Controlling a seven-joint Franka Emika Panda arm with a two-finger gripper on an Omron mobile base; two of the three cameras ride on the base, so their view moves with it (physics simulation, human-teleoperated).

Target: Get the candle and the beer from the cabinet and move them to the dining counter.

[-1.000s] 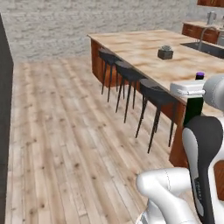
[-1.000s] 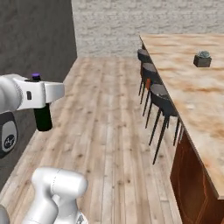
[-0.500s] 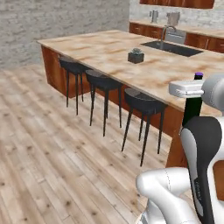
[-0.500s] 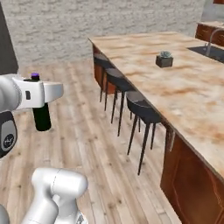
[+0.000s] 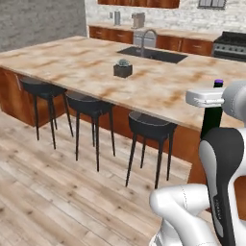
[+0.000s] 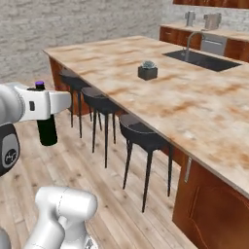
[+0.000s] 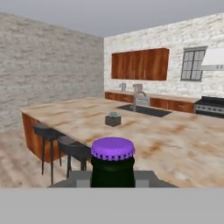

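Note:
The beer (image 5: pixel 211 123), a dark bottle with a purple cap (image 7: pixel 113 148), hangs upright in my gripper (image 5: pixel 210 98), which is shut on its neck. From the right base it shows at the left, gripper (image 6: pixel 46 105) over the beer's body (image 6: pixel 47 131), above the wooden floor. The dining counter (image 5: pixel 91 65) of beige veined marble stretches ahead, and the bottle is just off its near edge (image 6: pixel 194 116). In the hand view the gripper (image 7: pixel 113 177) holds the bottle in front of the dining counter (image 7: pixel 170 140). The candle is out of view.
Three dark round stools (image 5: pixel 91 104) stand along the counter's near side (image 6: pixel 99 99). A small plant in a dark pot (image 5: pixel 123 68) sits mid-counter, with a sink and tap (image 5: pixel 151 52) beyond. Reddish-brown wall cabinets (image 7: pixel 140 64) and a stove (image 5: pixel 230 44) line the far wall.
The whole picture has shifted: the base has driven and turned, so the dining counter and stools now lie closer and wider. The bottle stays held in the gripper as before.

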